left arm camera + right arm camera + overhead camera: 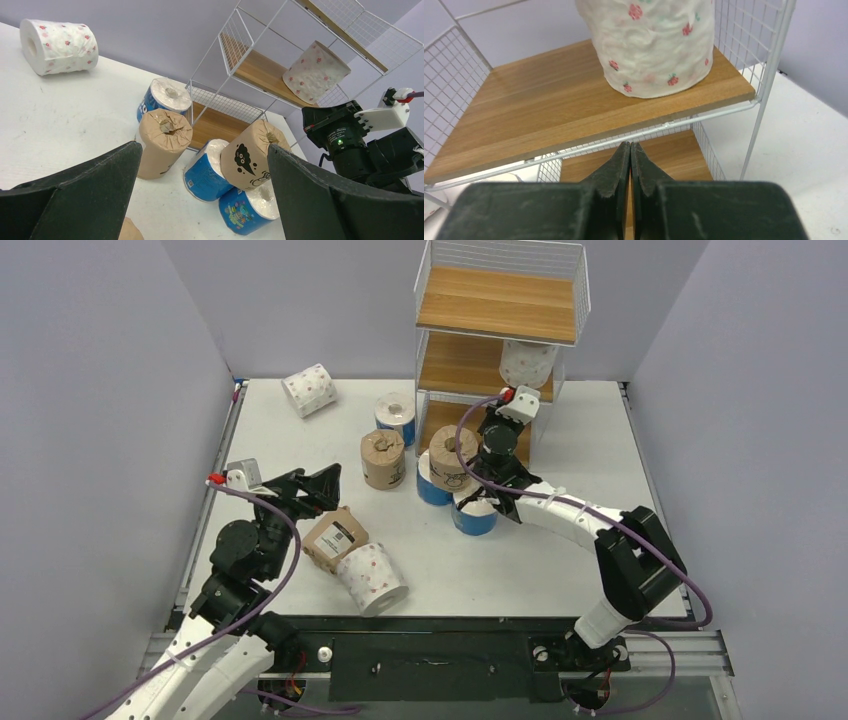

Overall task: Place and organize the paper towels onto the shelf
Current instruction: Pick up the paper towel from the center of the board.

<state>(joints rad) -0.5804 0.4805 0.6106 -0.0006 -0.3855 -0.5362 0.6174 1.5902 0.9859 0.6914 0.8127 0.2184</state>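
The white table point(560, 540) takes up most of the floor of the booth, and the wire shelf point(497, 302) stands at its far edge, three wooden boards high.

The right arm point(600, 530) rises from its base at the near right, bends sharply at the elbow, and runs its forearm left and away over a clump of rolls. Its wrist is turned at the shelf. The right gripper point(630, 149) has its fingers pressed flat together with nothing between them, just in front of the middle board's edge.

The left arm point(235, 550) is raised at the near left. The left gripper point(322, 487) points across the table with its fingers spread wide, holding nothing.

One dotted white roll point(651, 45) stands on the middle board, at its right end. The rest are on the table: a dotted roll point(309, 390) on its side far left, a blue roll point(395, 418) and a brown roll point(383, 458) upright, a clump of three point(452, 455) below the right wrist, and a labelled brown roll point(335, 537) touching another dotted one point(372, 578) beside the left gripper.
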